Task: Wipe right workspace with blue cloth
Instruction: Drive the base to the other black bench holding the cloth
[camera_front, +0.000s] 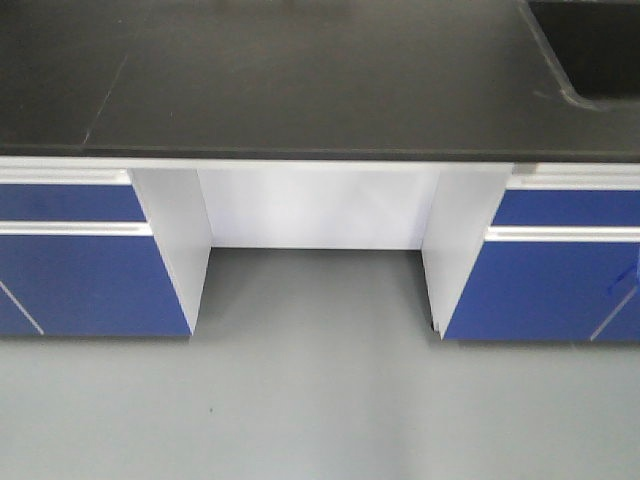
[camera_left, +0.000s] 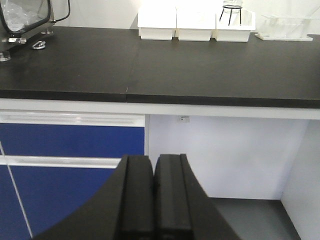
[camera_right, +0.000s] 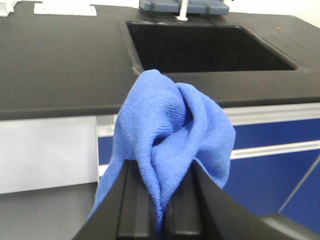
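The right gripper clamps the blue cloth between its jaws. The cloth is bunched upward, probably so a thick wad meets the countertop. It hangs short of the front edge, facing the sink at the right end. The left gripper, jaws pressed together on nothing, sits higher than the front edge — likely parked clear.

White trays are sitting in a row, one holding a tripod. Blue cabinets are flanking a white recess. A sink is sitting rightward.
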